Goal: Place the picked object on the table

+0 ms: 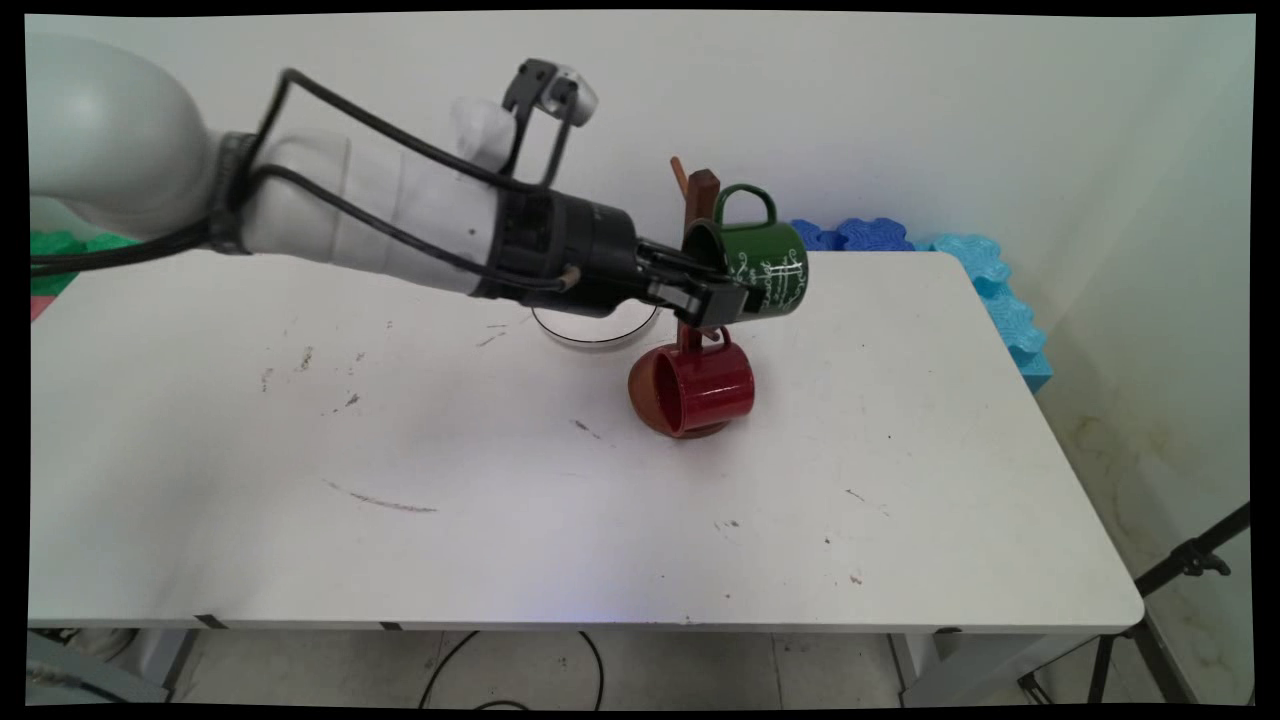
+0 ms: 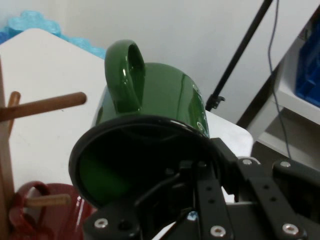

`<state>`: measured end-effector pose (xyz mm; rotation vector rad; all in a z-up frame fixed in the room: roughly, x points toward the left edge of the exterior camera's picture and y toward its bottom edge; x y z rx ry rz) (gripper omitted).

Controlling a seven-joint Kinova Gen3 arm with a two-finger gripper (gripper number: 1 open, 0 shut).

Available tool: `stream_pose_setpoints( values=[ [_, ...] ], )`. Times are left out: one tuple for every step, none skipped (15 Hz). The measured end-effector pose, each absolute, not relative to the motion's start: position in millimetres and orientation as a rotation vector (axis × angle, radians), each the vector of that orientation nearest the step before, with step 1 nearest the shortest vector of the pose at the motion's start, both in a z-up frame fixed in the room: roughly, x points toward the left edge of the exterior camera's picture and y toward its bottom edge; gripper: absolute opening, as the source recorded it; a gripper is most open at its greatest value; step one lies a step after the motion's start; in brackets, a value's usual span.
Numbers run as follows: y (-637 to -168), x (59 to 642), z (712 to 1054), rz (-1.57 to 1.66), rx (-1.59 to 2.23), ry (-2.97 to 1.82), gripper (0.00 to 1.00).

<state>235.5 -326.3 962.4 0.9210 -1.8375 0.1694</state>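
White table [image 1: 600, 520]; jaws [image 1: 715, 290] clamp green mug's [image 1: 765, 260] rim.

The green mug [image 1: 762, 262] bears white lettering, too small to read.

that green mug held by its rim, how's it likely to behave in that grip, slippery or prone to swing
The green mug looks glossy, like enamel, so it is probably rigid but slick against the gripper. It lies sideways, gripped only at the rim, so its body overhangs and may pivot or sag. It likely weighs little for its size.
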Motion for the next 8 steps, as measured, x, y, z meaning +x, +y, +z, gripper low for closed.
stream_pose_setpoints(
  values=[
    [-321,238,966,0.160,0.917,-1.842,0.00],
    [-316,240,970,0.151,0.910,-1.852,0.00],
    [-312,243,973,0.143,0.902,-1.867,0.00],
    [-309,246,977,0.137,0.895,-1.882,0.00],
    [-306,250,981,0.133,0.887,-1.901,0.00],
    [-303,256,986,0.128,0.881,-1.928,0.00],
    [-302,261,991,0.124,0.877,-1.948,0.00],
    [-300,266,997,0.121,0.872,-1.967,0.00]
  ],
)
